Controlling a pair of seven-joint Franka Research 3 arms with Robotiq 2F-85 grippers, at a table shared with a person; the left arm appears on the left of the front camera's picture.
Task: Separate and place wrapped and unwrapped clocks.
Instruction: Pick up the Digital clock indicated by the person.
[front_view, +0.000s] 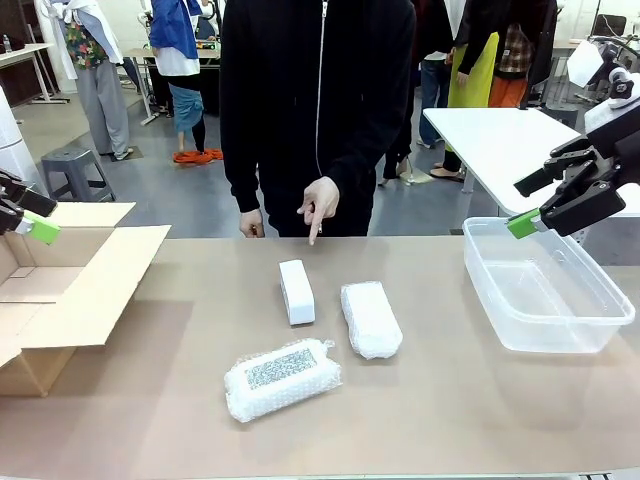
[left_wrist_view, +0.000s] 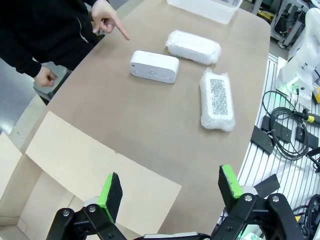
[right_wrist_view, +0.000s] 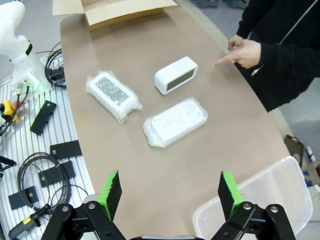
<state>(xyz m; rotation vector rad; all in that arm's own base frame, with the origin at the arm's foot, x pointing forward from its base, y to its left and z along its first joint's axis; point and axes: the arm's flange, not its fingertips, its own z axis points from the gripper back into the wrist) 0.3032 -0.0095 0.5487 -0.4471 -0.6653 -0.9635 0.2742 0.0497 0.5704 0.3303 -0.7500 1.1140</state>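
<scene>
Both arms idle, nothing held. Left gripper (left_wrist_view: 170, 186) has its fingers spread wide above the cardboard box (front_view: 80, 290) flap. Right gripper (right_wrist_view: 169, 187) has its fingers spread wide above the clear plastic bin (front_view: 545, 290) edge. Mid-worktop (front_view: 470, 410):
- unwrapped white clock (front_view: 296, 291)
- plain bubble-wrapped clock (front_view: 371, 319), just beside it on the bin side
- speckled-panel bubble-wrapped clock (front_view: 281, 378), nearer the robot

Person's hand (front_view: 320, 207) points down toward the unwrapped white clock.
</scene>
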